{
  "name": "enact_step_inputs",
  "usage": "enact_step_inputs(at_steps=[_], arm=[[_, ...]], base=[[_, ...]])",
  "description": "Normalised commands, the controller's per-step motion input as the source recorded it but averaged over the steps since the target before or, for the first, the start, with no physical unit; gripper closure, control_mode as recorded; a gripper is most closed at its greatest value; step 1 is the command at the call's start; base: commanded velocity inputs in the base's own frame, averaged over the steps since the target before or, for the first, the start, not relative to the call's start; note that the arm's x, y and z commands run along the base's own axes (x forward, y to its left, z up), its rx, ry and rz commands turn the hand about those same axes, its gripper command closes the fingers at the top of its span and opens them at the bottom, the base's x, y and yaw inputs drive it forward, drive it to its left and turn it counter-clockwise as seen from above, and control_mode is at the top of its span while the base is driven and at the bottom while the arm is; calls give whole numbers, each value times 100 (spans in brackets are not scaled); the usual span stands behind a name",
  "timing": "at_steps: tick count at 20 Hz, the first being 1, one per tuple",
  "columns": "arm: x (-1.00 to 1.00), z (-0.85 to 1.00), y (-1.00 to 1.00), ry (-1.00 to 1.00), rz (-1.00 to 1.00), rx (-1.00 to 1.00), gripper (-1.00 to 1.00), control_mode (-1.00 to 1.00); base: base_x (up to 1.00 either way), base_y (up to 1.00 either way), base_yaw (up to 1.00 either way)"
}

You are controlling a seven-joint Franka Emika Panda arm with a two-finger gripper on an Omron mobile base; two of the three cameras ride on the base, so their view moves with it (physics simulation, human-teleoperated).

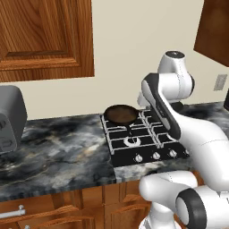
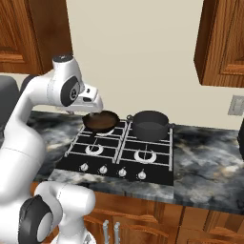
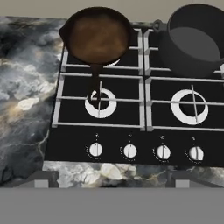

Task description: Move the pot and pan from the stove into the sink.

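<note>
The tool [image 2: 95,108] hangs above the stove [image 3: 131,113] with its jaws spread wide and nothing between them, near the pan [image 3: 99,36] but not touching it. The pan sits on the rear left burner, its long handle [image 3: 95,81] running toward the front edge of the stove and over the front left burner. The pot [image 3: 194,39] stands on the rear right burner, just beside the pan, the two apart.

Risks, as I judge them: a grip far out on the slim handle would leave the pan's weight hanging off one end, so it could twist or slip in the jaws once lifted. A careless descent could knock the pan sideways into the pot. The pot offers only small loop handles [image 3: 157,26] and a thin rim, so a shallow bite there could let go. The sink cannot be seen from here, so the carry will probably mean a wide swing or a drive along the table [image 1: 58,152], and a loose hold could drop the load on the way.

Count: one pan, one pot, four burners, four knobs [image 3: 130,151] along the stove's front edge.
</note>
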Motion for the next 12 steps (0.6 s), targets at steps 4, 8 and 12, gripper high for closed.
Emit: enact_step_inputs(at_steps=[4,8,12], arm=[[1,-24,23,-1,0,-1,-100,-100],[7,-29,9,-3,0,0,-100,-100],[18,-31,4,-4,0,0,-100,-100]], base=[[0,0,0],[0,0,0],[0,0,0]])
